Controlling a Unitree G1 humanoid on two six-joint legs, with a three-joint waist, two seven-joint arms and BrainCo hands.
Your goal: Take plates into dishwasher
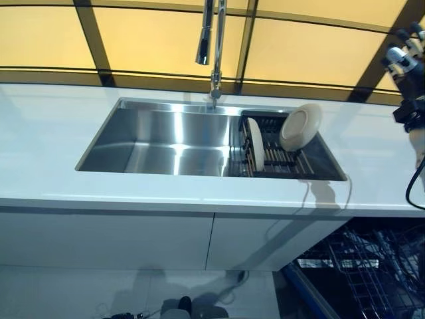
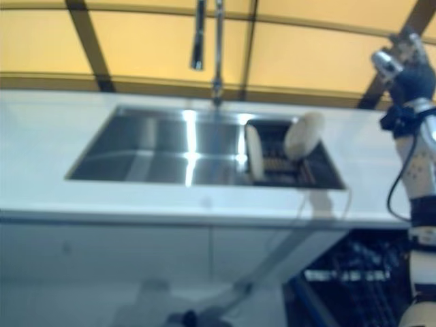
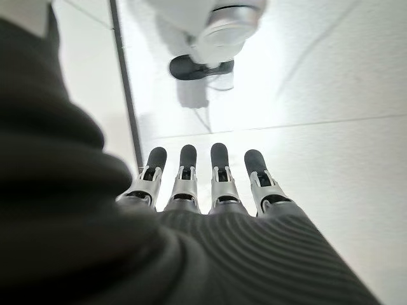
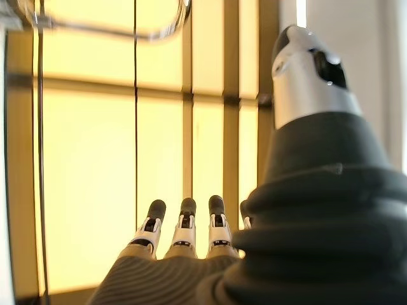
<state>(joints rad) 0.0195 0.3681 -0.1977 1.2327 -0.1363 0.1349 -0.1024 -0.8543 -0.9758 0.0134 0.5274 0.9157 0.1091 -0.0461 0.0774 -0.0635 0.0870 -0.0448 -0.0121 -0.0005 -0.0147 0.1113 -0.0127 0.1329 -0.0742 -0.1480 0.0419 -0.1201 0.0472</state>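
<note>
Two cream plates (image 1: pixel 300 126) stand in the black rack (image 1: pixel 279 159) in the steel sink (image 1: pixel 166 143) — well left of the raised right hand (image 2: pixel 402 65), fingers (image 4: pixel 184 229) straight, empty (left hand (image 3: pixel 210 190) likewise, over floor).

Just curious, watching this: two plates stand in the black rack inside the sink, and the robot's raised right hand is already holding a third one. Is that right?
Not quite. The right hand holds nothing: the right wrist view shows its fingers straight with only the yellow window past them. The two plates do stand in the black rack inside the sink.
</note>
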